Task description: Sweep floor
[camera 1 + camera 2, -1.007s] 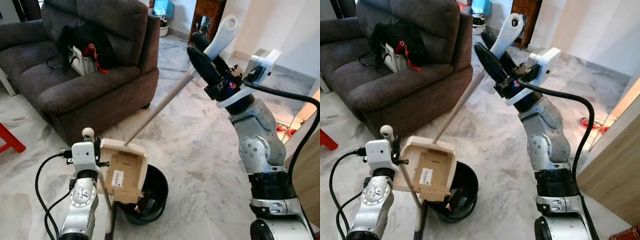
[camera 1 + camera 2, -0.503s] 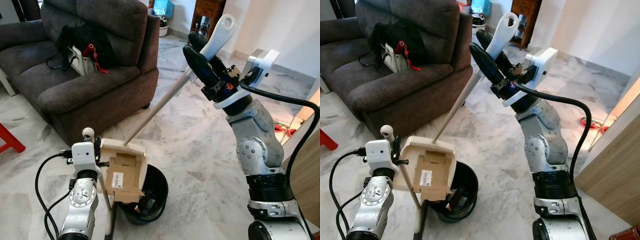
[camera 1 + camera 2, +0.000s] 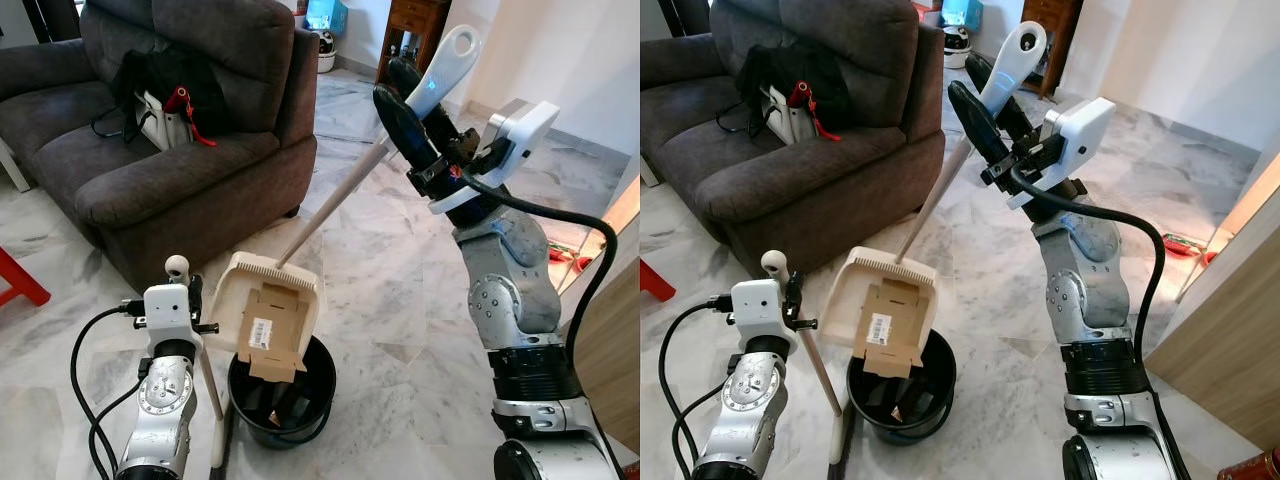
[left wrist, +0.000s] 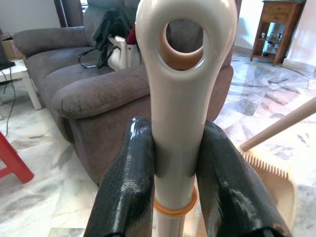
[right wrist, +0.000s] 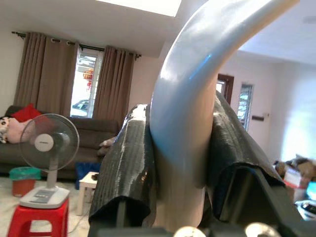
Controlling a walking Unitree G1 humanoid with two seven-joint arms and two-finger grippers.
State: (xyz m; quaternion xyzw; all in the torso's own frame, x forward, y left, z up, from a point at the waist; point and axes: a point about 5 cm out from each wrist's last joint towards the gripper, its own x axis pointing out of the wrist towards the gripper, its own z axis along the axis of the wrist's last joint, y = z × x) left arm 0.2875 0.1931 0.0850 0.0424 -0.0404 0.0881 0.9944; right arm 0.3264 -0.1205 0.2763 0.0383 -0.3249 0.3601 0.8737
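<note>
My right gripper [image 3: 415, 120] is shut on the upper end of the long dustpan handle [image 3: 335, 205], held high at the right. The cream dustpan [image 3: 275, 300] hangs tilted over the black bin [image 3: 300, 405] on the floor. A flattened piece of cardboard [image 3: 272, 335] lies in the pan, its lower edge over the bin's mouth. At the lower left, my left gripper [image 4: 175, 163] is shut on the cream broom handle [image 4: 182, 98], just below its loop end. The broom stick [image 3: 212, 400] runs down beside the bin. In the right wrist view, black fingers [image 5: 126, 163] clamp the pale handle [image 5: 197, 89].
A dark grey sofa [image 3: 190, 150] with a black bag [image 3: 165, 85] on it stands close behind the bin at the left. A red stool [image 3: 15, 280] is at the far left. A wooden panel [image 3: 615, 330] lines the right edge. Marble floor [image 3: 400, 290] lies open ahead.
The dustpan has swung right and tipped more steeply over the bin, uncovering its opening. The cardboard has moved along with the pan. My left arm has stayed put.
</note>
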